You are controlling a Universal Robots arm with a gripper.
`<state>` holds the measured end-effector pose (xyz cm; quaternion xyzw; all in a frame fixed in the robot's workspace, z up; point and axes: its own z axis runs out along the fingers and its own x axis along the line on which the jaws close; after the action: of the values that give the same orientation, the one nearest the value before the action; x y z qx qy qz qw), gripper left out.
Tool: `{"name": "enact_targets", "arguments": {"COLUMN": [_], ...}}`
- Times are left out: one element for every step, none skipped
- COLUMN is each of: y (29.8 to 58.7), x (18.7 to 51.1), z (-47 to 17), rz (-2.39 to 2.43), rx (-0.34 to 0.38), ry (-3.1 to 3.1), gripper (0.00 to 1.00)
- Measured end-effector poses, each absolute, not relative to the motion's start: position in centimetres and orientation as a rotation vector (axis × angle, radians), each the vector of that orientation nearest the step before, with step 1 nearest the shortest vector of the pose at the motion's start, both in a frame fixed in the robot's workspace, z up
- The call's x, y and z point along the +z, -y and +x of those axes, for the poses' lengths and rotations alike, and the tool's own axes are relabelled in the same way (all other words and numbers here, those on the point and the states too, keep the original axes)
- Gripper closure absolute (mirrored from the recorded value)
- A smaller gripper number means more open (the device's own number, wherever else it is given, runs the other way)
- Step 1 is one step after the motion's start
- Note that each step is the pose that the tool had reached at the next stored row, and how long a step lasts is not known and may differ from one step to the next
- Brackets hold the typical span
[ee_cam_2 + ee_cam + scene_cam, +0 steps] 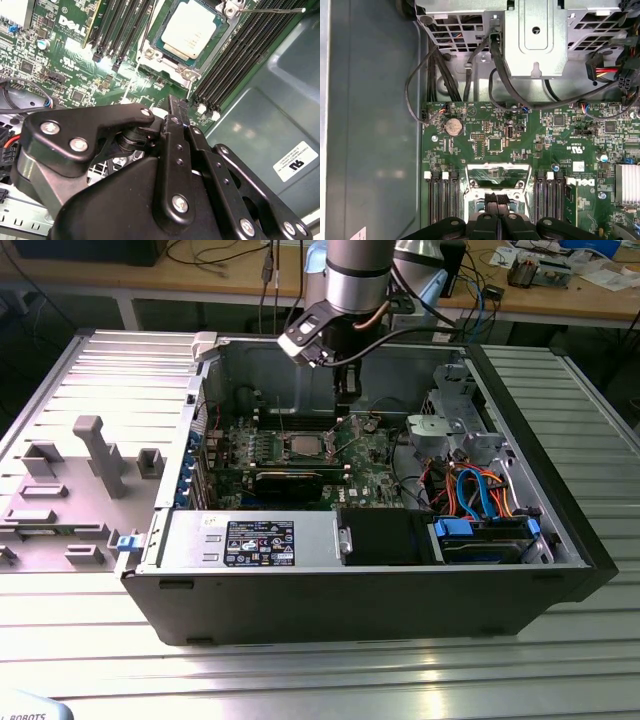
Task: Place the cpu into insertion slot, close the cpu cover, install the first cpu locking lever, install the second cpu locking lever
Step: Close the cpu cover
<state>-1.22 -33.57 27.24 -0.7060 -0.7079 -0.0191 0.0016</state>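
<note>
The cpu (pixel 192 27), a square chip with a dull silver top, lies flat in the insertion slot (pixel 187 74) on the green board. In the exterior view the cpu (pixel 303 446) is at the middle of the open computer case. The cpu cover (pixel 498 164), a silver frame with a square window, appears swung back off the socket, just beyond my fingertips. A thin wire locking lever (pixel 280 9) sticks out past the socket. My gripper (pixel 176 100) (pixel 497 196) (pixel 345 405) hangs shut and empty just above the board, beside the socket on the cover's side.
Black memory slots (pixel 235 55) flank the socket on both sides. A metal drive cage (pixel 535 40) with black cables lies ahead of the cover. A long black expansion card (pixel 290 480) stands near the socket. The case walls (pixel 350 600) enclose the board.
</note>
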Motion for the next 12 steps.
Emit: {"name": "enact_targets", "arguments": {"y": [33.57, 33.57, 33.57, 33.57, 33.57, 33.57, 33.57, 33.57, 33.57, 33.57, 33.57, 33.57], "x": [27.24, 27.24, 27.24, 27.24, 27.24, 27.24, 27.24, 27.24, 27.24, 27.24, 27.24, 27.24], "z": [-1.18, -1.15, -1.12, -1.09, -1.07, -1.06, -1.05, -1.04, -1.04, -1.04, -1.04, -1.03], "rz": [-2.216, -2.216, -2.216, -2.216, -2.216, -2.216, -2.216, -2.216, -2.216, -2.216, -2.216, -2.216], "rx": [-0.06, -0.06, -0.06, -0.06, -0.06, -0.06, -0.06, -0.06, -0.06, -0.06, -0.06, -0.06], "ry": [2.222, 2.222, 2.222, 2.222, 2.222, 2.222, 2.222, 2.222, 2.222, 2.222, 2.222, 2.222], "gripper": [0.89, 0.89, 0.89, 0.89, 0.89, 0.89, 0.89, 0.89, 0.89, 0.89, 0.89, 0.89]}}
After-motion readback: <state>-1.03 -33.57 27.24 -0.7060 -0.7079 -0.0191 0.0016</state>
